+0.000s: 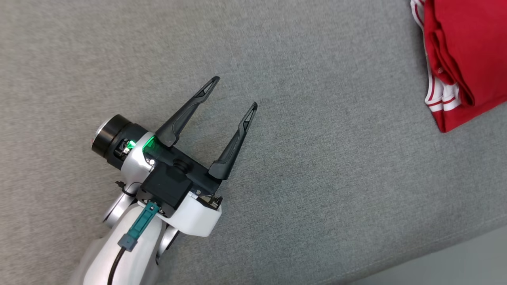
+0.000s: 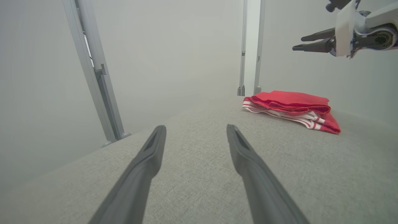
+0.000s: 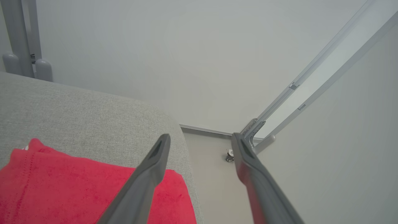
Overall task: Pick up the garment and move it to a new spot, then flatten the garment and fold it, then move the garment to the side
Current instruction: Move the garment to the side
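The garment (image 1: pixel 463 59) is red with white striped trim and lies folded at the far right of the grey surface (image 1: pixel 317 158); the left wrist view shows the garment (image 2: pixel 292 109) as a low stack near the surface's far end. My left gripper (image 1: pixel 236 92) hovers open over bare fabric, well to the left of the garment, with nothing between its fingers (image 2: pixel 149 161). My right gripper (image 3: pixel 200 138) is open and held above the garment (image 3: pixel 77 189), out past the surface's edge; in the left wrist view the right gripper (image 2: pixel 298 43) hangs in the air above the stack.
The grey surface ends in a rounded edge (image 3: pixel 183 146) by the garment, with pale floor (image 3: pixel 217 174) below. Metal frame posts (image 2: pixel 96 74) and white wall panels stand behind. A strip of floor (image 1: pixel 455 261) runs along the surface's near right edge.
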Robot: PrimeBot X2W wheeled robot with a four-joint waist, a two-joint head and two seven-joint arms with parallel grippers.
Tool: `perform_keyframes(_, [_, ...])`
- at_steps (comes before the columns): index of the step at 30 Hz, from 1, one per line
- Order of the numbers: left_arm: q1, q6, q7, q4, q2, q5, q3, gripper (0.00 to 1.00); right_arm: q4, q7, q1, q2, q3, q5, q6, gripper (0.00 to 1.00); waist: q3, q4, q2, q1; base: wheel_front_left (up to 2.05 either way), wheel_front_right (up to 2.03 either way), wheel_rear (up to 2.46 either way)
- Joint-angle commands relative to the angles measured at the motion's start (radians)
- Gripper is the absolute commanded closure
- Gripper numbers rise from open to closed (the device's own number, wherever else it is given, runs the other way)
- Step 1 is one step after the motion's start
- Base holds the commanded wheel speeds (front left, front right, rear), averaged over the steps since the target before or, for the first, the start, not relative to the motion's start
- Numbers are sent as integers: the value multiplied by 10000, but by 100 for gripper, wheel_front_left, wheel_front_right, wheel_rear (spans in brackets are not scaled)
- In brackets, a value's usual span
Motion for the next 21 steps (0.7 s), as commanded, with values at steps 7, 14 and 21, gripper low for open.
perform_keyframes(7, [835,625,-43,53,-370,-522,565,0,-1314,-20,1178,546,60,-267,-11,0,-2051,934,0,0,0,0,0])
perform_keyframes(14, [1697,969,-43,212,-651,-827,1234,0,-2620,-20,2452,1111,172,-58,-10,0,-3321,1786,0,0,0,0,0])
perform_keyframes(21, [2381,1218,-46,362,-876,-997,1868,0,-3893,-21,3827,1811,-88,82,-10,0,-4076,2464,0,0,0,0,0])
